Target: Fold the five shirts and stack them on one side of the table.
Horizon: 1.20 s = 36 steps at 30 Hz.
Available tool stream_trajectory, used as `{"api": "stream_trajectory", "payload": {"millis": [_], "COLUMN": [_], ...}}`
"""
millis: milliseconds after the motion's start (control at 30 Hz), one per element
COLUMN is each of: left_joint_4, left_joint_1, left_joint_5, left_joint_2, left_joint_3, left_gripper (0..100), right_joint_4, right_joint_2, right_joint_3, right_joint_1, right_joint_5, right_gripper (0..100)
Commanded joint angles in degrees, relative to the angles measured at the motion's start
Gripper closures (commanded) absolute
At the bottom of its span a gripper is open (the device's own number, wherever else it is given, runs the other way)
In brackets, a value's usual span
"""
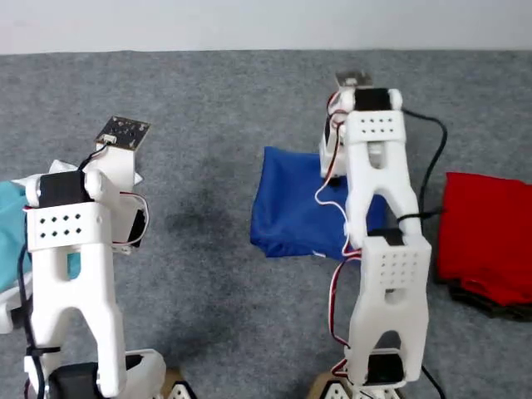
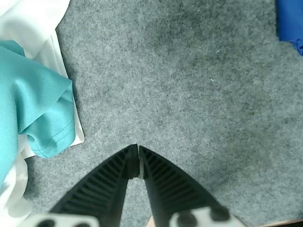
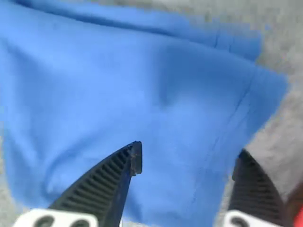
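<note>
A folded blue shirt lies on the grey mat at the middle of the table, partly under the right arm. My right gripper hangs open just above the blue shirt, its fingers spread over the cloth. A red shirt lies folded on a dark one at the right edge. A teal shirt lies on a white shirt at the left edge. My left gripper is shut over bare mat beside them, holding nothing.
The grey mat covers the whole table. Bare mat stretches between the two arms and across the far side. The dark shirt peeks out under the red one near the right edge.
</note>
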<state>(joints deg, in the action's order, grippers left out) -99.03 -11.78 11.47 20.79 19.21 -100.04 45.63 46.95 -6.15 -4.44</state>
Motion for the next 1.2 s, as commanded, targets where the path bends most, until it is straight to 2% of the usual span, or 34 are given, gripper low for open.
{"api": "stream_trajectory", "payload": {"millis": [0,433,500,667,733,867,1067,1167], "left_joint_4": [-1.3,-1.3,-1.3,-1.3,-1.3,-1.3,-1.3,-1.3], "left_joint_1": [-0.4,-0.4,-0.4,-0.4,-0.4,-0.4,-0.4,-0.4], "left_joint_5": [0.3,0.1,0.1,0.1,0.1,0.1,0.1,0.1], "left_joint_2": [1.8,1.5,1.5,1.5,1.5,1.5,1.5,1.7], "left_joint_3": [-0.3,-0.2,-0.2,-0.2,-0.2,-0.2,-0.2,-0.2], "left_gripper": [99,99,99,99,99,99,99,99], "right_joint_4": [1.7,5.2,4.4,4.1,3.9,0.1,-2.8,-2.3], "right_joint_2": [2.3,11.5,12.1,12.0,12.0,11.1,5.9,2.7], "right_joint_3": [1.8,1.8,1.8,1.8,1.8,4.2,9.8,10.0], "right_joint_1": [1.1,2.3,2.3,2.7,2.9,4.9,9.6,11.5], "right_joint_5": [-1.8,-1.8,-1.4,-0.4,2.5,4.7,17.0,31.6], "right_gripper": [65.9,66.2,71.0,95.0,99.1,98.8,98.9,98.8]}}
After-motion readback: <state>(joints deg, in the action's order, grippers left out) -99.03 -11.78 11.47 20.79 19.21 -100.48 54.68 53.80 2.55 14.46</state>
